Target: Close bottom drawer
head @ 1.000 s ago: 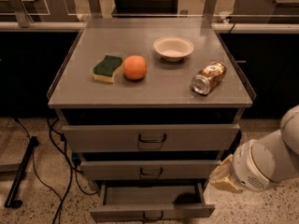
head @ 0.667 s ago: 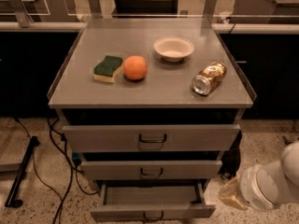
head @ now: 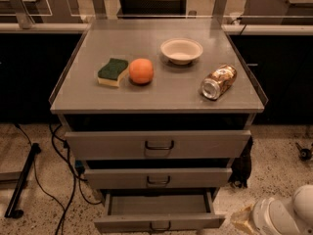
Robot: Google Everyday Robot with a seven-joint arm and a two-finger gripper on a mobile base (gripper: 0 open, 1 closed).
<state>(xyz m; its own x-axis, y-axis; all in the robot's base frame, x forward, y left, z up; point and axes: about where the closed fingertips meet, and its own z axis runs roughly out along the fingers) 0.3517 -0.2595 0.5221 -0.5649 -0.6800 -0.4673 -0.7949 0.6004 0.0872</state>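
Landmark: a grey metal cabinet [head: 161,96] with three drawers, standing on a speckled floor [head: 274,151].
Bottom drawer [head: 122,223]: lowest of the cabinet's three fronts, pulled out toward the camera so that its inner floor and side walls show behind the front panel.
Bottom drawer handle [head: 160,226]: small dark U-shaped pull at the middle of that front, at the picture's lower edge.
Middle drawer [head: 117,178]: just above the bottom one in the cabinet, with its own small dark pull.
Top drawer [head: 107,145]: highest front, under the cabinet's top, with the largest pull; a dark gap lies above it.
Gripper [head: 243,220]: low to the right of the cabinet, just beside the right end of the bottom drawer's front; whether it touches the front is unclear.
Gripper state: cannot tell whether it is apart or together.
Arm [head: 286,214]: white rounded segments right of the cabinet, in the lower right corner.
Sponge [head: 112,71]: green over yellow, on the cabinet top, left part.
Orange [head: 141,71]: on the cabinet top, just beside the sponge's right side.
Bowl [head: 181,50]: pale, upright, on the cabinet top toward the back.
Can [head: 218,82]: lying on its side on the cabinet top, right part.
Cables [head: 62,155]: dark, on the floor left of the cabinet.
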